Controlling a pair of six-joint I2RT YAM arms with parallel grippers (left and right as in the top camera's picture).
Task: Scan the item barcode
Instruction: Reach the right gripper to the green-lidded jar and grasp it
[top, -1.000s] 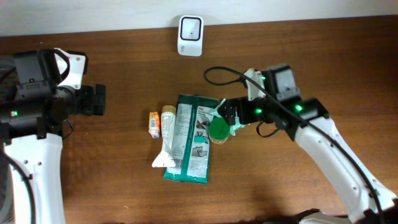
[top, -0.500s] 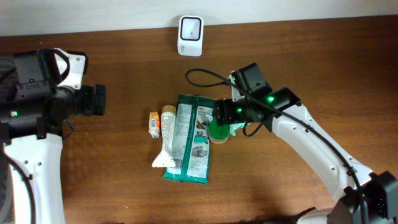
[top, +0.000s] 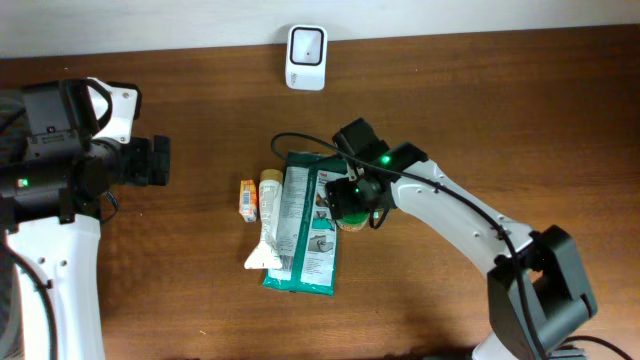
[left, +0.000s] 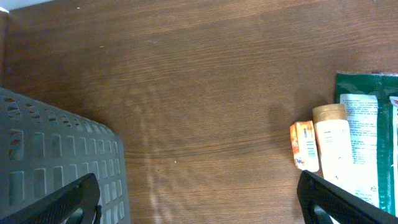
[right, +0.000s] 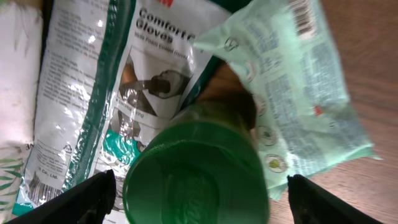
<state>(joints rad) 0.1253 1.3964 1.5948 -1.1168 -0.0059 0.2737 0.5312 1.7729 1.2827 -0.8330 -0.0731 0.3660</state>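
A jar with a green lid (top: 350, 208) stands beside a green gloves package (top: 305, 225) in the middle of the table. A white barcode scanner (top: 305, 43) sits at the far edge. My right gripper (top: 352, 200) hangs over the jar. In the right wrist view its open jaws (right: 200, 193) straddle the green lid (right: 196, 174), with a small gap on each side. A pale green wipes packet (right: 292, 87) lies beside the jar, on its right. My left gripper (top: 160, 160) is open at the left, over bare wood (left: 199, 199), holding nothing.
A cream tube (top: 266, 215) and a small orange box (top: 247, 198) lie left of the gloves package (right: 106, 93). A grey plastic basket (left: 56, 155) stands at the far left under my left arm. The right arm's black cable loops above the package.
My right arm has swung left and settled over the green-lidded jar, and its jaws have narrowed a little around the lid. The left arm has not moved.
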